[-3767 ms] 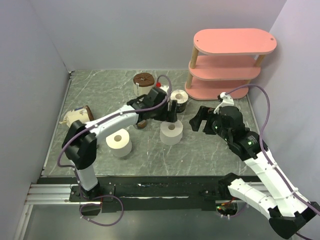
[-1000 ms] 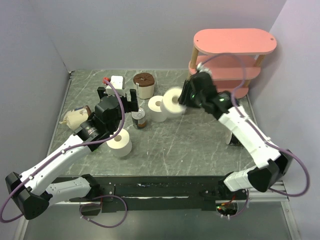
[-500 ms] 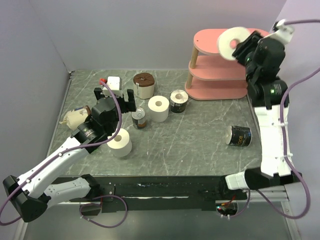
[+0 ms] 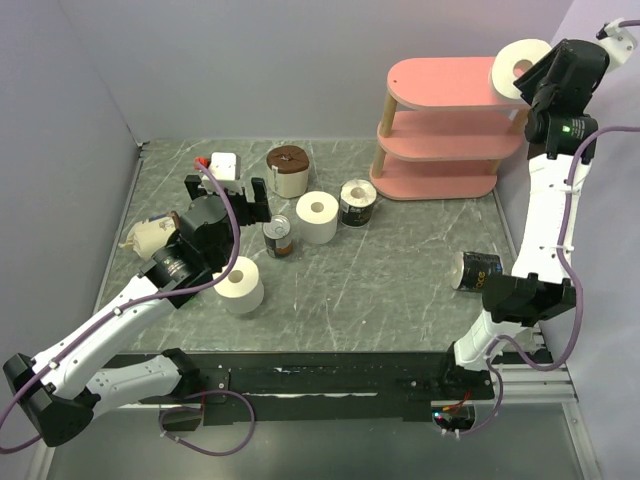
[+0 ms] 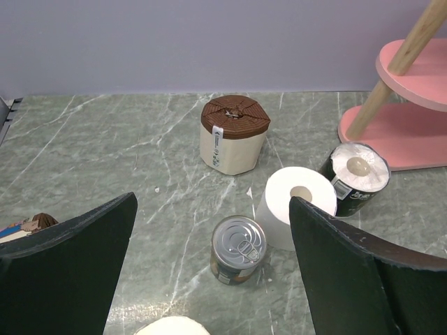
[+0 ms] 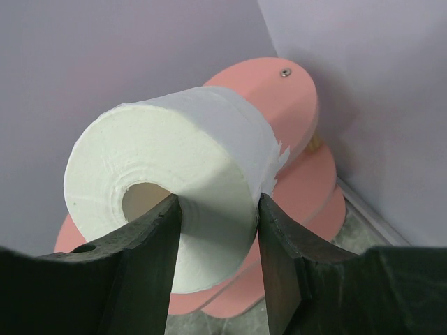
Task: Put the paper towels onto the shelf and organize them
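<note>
A: Left side?
B: The left gripper (image 4: 228,191) hangs over the grey marble-look table (image 4: 400,300), jaws spread wide, nothing held. A crumpled roll (image 4: 150,236) lies on its side at far left; the left wrist cam only catches a sliver of it. A plain white roll (image 4: 240,285) stands near the arm.
A: Middle?
B: A brown-topped roll (image 5: 234,132) stands at the back. In front are a metal can (image 5: 238,249), a second white roll (image 5: 283,209) just beside it, then a black-printed roll (image 5: 356,180). The left wrist cam shows the can's pull-tab lid; overhead doesn't resolve it.
A: Right?
B: Another black-printed roll (image 4: 482,271) lies on its side by the right arm, seen overhead only. The right gripper (image 6: 218,202) is clamped on the held white roll (image 6: 167,174), one finger in its core hole, the other outside; that's clear only on the right wrist cam. Overhead places it at the right end of the top board of the pink shelf (image 4: 450,85). Touching the board or not: can't tell.
</note>
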